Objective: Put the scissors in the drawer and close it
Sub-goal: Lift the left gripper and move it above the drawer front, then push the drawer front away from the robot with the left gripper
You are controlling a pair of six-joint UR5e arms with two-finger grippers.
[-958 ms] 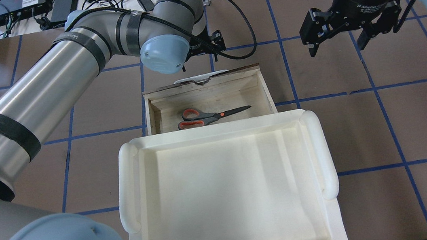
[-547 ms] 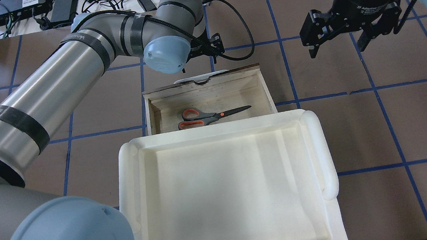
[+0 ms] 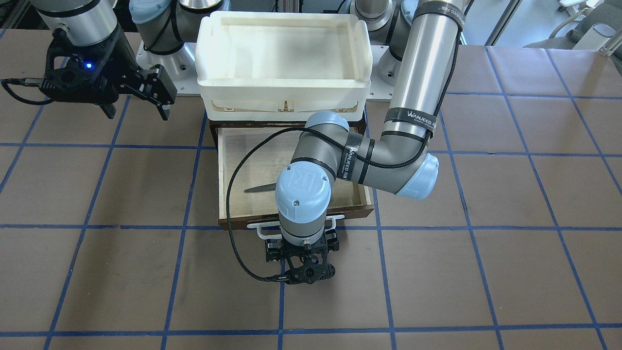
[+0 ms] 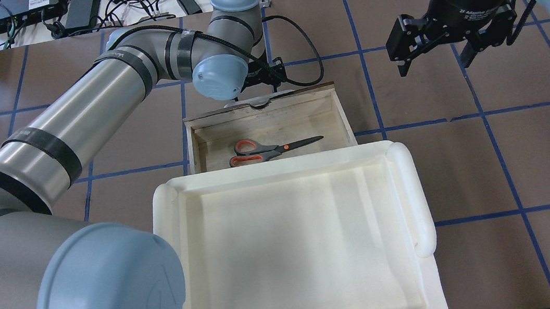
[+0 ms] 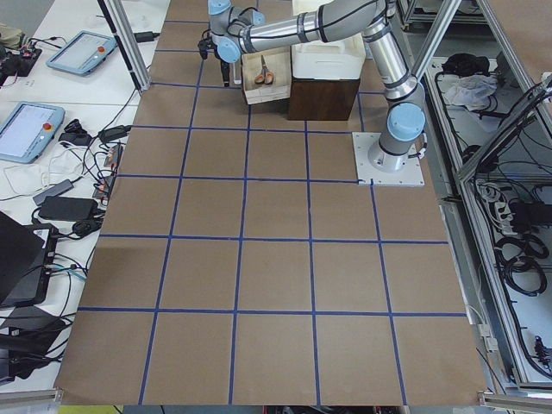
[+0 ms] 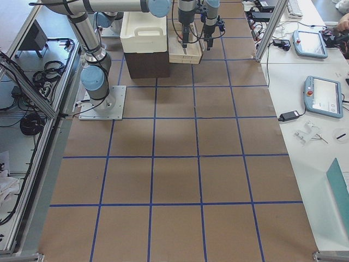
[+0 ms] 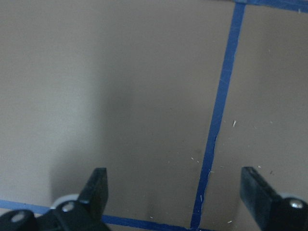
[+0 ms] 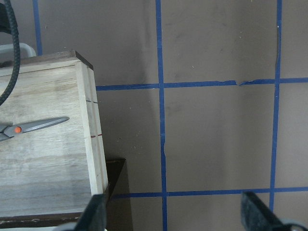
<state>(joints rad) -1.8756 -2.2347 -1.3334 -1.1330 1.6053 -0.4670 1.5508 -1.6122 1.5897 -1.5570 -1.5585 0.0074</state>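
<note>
Brown bench (image 4: 516,156) marked with a grid of blue tape, seen from several cameras around a two-armed robot. A white plastic tub (image 4: 416,195) sits on top of a dark cabinet (image 5: 323,95), and a wooden drawer (image 4: 340,109) is pulled out from under it towards the far side of the bench.

Over the last second the left arm has reached further out over the drawer and brought its gripper (image 4: 268,74) down past the drawer's front. It now hangs just outside the white bar handle (image 3: 260,227); whether it touches the handle cannot be told. Its fingers (image 7: 96,185) are spread apart with only bare bench between them. The drawer and its contents have not moved in that time. This suggests the placing step is finished and the arm is lining up to push the drawer in.

The scissors (image 4: 269,150) lie flat on the pale, worn plywood floor of the drawer, close to the tub side. Their grey and orange looped handles point to the robot's left. The short dark blades are closed and point to its right.

The right gripper (image 4: 435,53) hovers above bare bench, well to the right of the drawer, fingers apart and holding nothing.
</note>
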